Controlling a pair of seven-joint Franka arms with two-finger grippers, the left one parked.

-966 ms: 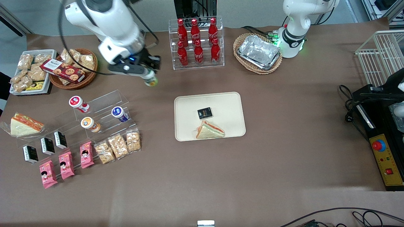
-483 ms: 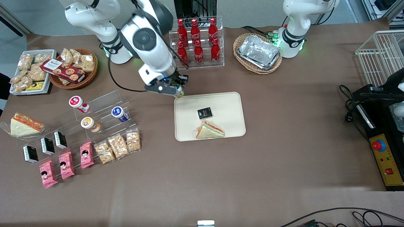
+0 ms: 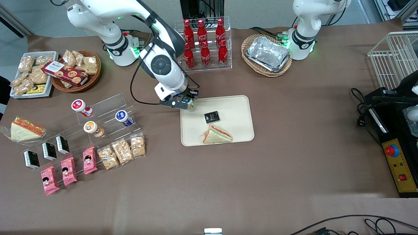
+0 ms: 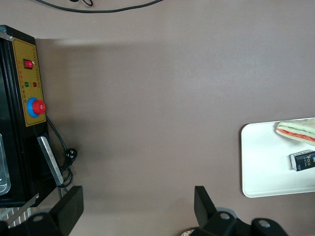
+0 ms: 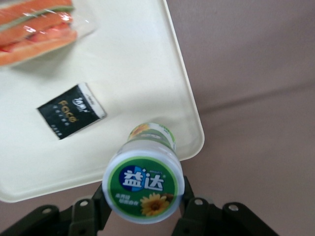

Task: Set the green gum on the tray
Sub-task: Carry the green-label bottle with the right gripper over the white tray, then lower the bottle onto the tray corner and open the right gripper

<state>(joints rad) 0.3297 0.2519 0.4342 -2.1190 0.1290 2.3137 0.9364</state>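
Note:
My right gripper (image 3: 186, 103) is shut on the green gum (image 5: 143, 185), a small white canister with a green lid bearing a yellow flower. It holds the canister just above the corner of the cream tray (image 3: 235, 107) that is farthest from the front camera and toward the working arm's end. In the wrist view the canister's base hangs over the tray's corner (image 5: 189, 137). A black packet (image 3: 212, 117) and a wrapped sandwich (image 3: 217, 134) lie on the tray. In the front view the gum (image 3: 189, 104) is mostly hidden by the gripper.
A clear stepped stand holds red-lidded (image 3: 79, 106), orange-lidded (image 3: 91, 127) and blue-lidded (image 3: 122, 116) canisters. A rack of cola bottles (image 3: 203, 45) stands farther from the camera than the tray. Foil trays in a basket (image 3: 267, 54) sit near the parked arm.
My right gripper has carried the green gum from above the canister stand toward the tray and lowered it to the tray's corner.

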